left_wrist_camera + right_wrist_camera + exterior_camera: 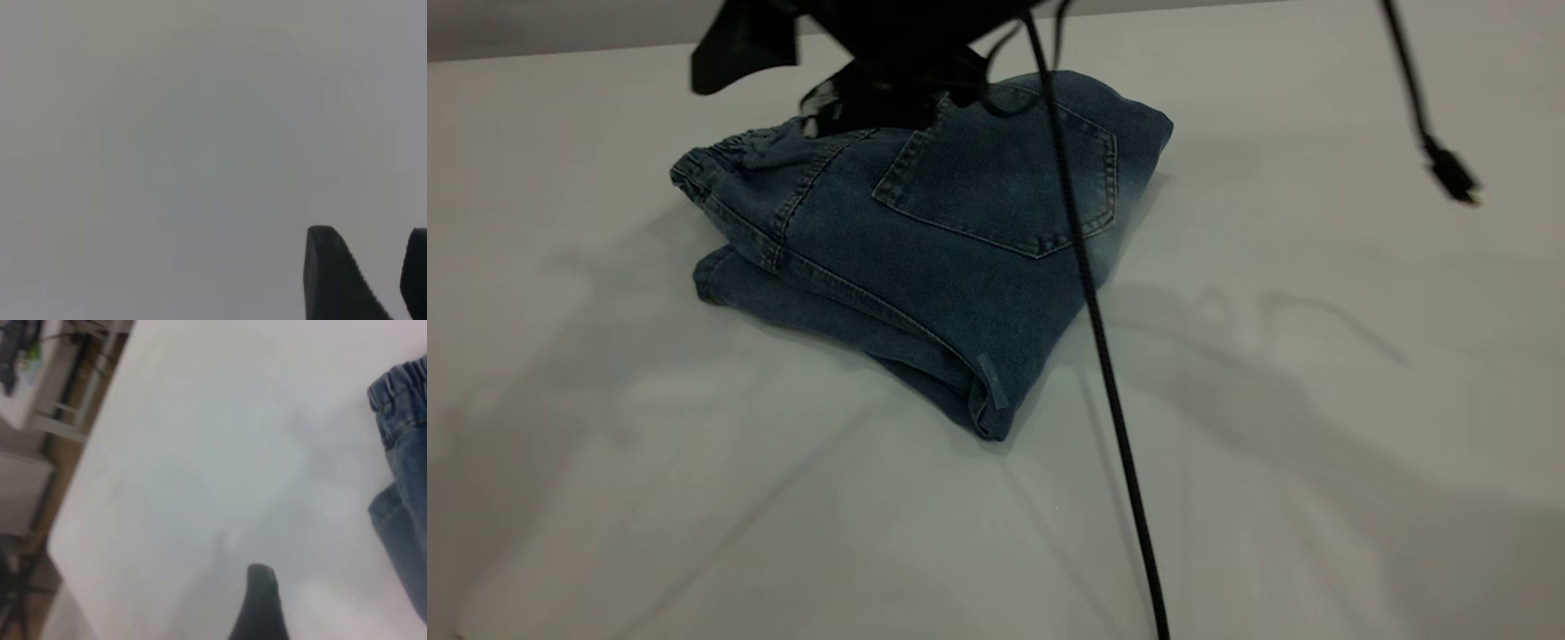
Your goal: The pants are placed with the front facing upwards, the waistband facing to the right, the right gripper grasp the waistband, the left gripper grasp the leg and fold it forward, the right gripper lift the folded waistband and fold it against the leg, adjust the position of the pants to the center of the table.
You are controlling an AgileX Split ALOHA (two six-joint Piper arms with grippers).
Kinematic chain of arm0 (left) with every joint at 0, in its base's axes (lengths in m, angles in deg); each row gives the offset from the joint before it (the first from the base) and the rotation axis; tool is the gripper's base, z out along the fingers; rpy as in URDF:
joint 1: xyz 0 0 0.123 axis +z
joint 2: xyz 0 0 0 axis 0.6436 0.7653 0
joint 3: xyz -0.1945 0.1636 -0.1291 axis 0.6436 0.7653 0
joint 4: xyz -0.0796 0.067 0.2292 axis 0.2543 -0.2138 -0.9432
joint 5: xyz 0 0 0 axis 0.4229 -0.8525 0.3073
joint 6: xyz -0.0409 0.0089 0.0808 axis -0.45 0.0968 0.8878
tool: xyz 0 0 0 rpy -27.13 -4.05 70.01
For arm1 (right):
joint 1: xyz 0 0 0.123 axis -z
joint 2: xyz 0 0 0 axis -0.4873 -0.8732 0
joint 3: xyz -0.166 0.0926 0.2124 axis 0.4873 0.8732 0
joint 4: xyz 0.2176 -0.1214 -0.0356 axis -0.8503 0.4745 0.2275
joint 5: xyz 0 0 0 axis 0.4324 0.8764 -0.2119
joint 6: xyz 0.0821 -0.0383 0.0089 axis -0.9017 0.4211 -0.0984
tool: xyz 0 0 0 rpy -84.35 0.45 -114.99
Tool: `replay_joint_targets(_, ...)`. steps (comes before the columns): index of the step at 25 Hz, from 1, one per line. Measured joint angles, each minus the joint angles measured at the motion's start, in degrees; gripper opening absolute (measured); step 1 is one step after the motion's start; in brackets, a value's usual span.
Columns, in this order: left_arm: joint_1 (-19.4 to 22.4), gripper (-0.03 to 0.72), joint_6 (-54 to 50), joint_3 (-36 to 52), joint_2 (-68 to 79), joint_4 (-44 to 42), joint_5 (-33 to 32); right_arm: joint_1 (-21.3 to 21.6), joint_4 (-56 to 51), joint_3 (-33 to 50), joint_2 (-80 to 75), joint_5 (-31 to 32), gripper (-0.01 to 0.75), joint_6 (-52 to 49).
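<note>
Blue pants (951,258) lie folded on the table (1316,444).
Push gently to the middle; left gripper (393,280) is open, right gripper's (261,607) hold is unclear.

— What sort of place is this looking like?

— A lab or test bench: a bare white table (1316,444) is filling the exterior view, with a black cable (1103,356) trailing across it.

— Anything past the right gripper (260,600)?

— Beyond the table edge, blurred shelving (47,400) and framework are showing.
</note>
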Motion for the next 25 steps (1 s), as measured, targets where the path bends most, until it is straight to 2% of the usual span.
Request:
replay_joint_targets(4,0.0,0.258,0.1,0.0,0.0,-0.5,0.0,-2.9,13.4,-5.7,0.0,-4.4,0.485,-12.0)
replay_joint_targets(7,0.0,0.258,1.1,0.0,-0.5,-0.5,0.0,-3.8,26.4,-10.0,0.0,-4.3,0.484,-22.9)
replay_joint_targets(13,0.0,0.258,2.0,0.0,-3.7,-0.4,0.0,-4.5,54.6,-14.7,-0.1,7.3,0.484,-47.5)
replay_joint_targets(16,0.0,0.258,2.0,0.0,-5.5,0.2,0.1,-4.5,65.1,-17.1,-1.5,10.1,0.483,-60.3)
replay_joint_targets(21,0.0,0.258,-1.6,0.0,-7.3,0.2,0.1,-4.5,73.4,-25.1,-6.9,15.7,0.482,-75.7)
replay_joint_targets(25,0.0,0.258,-1.6,0.0,-9.4,0.2,0.2,-4.4,72.6,-33.3,-11.9,16.9,0.465,-85.3)
